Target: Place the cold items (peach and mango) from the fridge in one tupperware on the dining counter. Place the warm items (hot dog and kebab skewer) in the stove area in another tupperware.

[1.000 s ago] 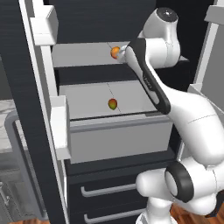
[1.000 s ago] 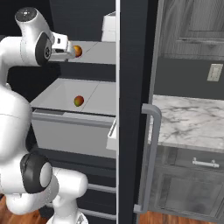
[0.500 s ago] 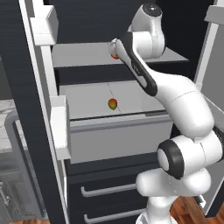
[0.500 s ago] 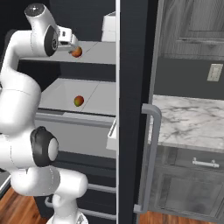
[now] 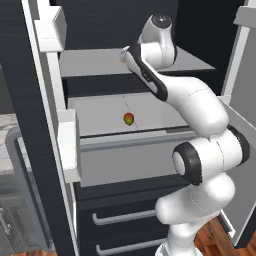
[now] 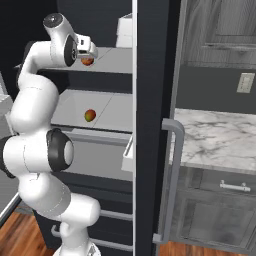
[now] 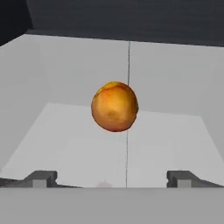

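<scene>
With the pincer spread wide and empty just short of the peach on the upper fridge shelf, a careless push forward could nudge the round fruit rolling toward the back.

peach on upper fridge shelf, mango on shelf below, seemingly apart

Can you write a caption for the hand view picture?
Open claw lined up on the peach on the fridge shelf.
</scene>
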{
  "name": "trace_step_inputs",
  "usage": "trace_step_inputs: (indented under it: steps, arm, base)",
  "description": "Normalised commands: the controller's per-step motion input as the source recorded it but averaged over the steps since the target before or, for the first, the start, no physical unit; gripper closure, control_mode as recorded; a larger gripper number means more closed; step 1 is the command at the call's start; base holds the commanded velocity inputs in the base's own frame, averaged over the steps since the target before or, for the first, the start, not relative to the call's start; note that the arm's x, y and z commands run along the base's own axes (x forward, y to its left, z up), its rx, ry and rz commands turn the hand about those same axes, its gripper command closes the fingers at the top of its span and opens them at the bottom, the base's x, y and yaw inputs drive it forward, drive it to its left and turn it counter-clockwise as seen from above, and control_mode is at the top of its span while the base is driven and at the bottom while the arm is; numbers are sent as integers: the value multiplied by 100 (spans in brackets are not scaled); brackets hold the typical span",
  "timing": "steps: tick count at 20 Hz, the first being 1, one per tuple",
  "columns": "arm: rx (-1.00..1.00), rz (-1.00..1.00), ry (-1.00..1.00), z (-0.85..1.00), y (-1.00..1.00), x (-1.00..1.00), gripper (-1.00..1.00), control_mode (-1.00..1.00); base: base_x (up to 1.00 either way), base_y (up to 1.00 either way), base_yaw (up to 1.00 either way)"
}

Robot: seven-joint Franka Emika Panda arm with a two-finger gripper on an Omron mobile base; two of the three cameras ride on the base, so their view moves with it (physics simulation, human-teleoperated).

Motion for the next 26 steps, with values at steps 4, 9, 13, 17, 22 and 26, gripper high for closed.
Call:
trace_step_inputs:
  steps: [4, 9, 13, 17, 22, 26]
  arm:
    - [0, -6, 0, -9, 1, 61, -100, -100]
    - [0, -5, -2, -16, 3, 53, -100, -100]
    - [3, -1, -6, -19, 14, 57, -100, -100]
    - [2, 0, -8, -26, 3, 55, -100, -100]
    - [0, -1, -2, -30, 0, 14, 100, -100]
    - [0, -5, 19, -61, -13, -3, 100, -100]
  base:
    - [0, 0, 0]
    - [0, 0, 0]
    - [0, 0, 0]
    - [0, 0, 0]
    - [0, 0, 0]
    - [0, 0, 0]
